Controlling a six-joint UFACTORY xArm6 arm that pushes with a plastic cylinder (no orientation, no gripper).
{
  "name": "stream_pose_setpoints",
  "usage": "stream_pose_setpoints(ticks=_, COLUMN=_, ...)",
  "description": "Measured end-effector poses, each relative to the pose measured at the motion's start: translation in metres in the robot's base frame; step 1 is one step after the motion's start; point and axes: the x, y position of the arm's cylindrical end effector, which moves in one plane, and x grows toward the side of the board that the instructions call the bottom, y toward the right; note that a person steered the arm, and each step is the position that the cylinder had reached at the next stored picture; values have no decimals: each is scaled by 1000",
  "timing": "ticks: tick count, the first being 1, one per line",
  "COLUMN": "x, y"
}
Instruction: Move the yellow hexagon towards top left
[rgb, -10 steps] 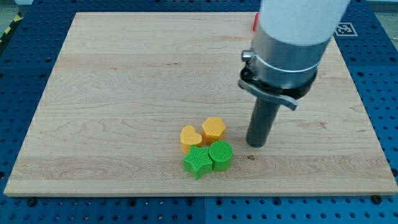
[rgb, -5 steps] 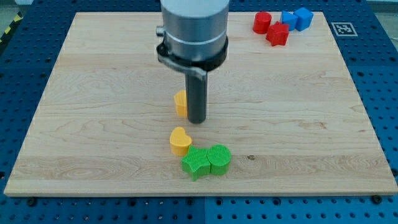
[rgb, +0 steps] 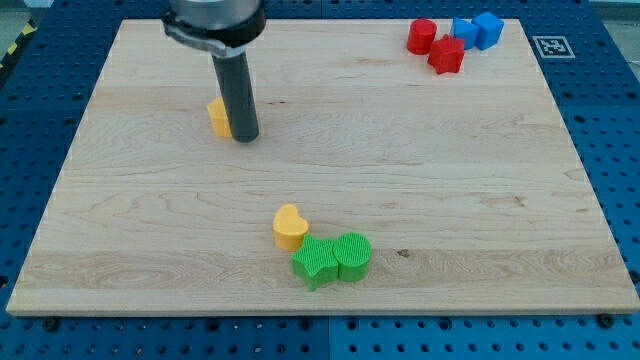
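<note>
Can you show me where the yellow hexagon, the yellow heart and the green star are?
Yellow hexagon block (rgb: 217, 116): camera view, on its visible left part beside my tip (rgb: 245, 138).
Yellow heart block (rgb: 290, 226): camera view, on its top face.
Green star block (rgb: 316, 260): camera view, on the middle of its top.

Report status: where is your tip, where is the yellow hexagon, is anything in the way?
My tip against the yellow hexagon, on its right. Hexagon in board's upper-left part. Nothing between it and the top-left corner.
</note>
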Motion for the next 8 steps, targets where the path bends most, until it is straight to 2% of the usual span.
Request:
stream_pose_setpoints(ticks=1, x=-17, y=-9)
stream_pose_setpoints(ticks=3, x=-2, y=-30)
stream_pose_setpoints(ticks=4, x=-8, y=-46)
stream_pose_setpoints(ticks=5, x=-17, y=-68)
stream_pose_setpoints(ticks=8, x=-61, y=-73)
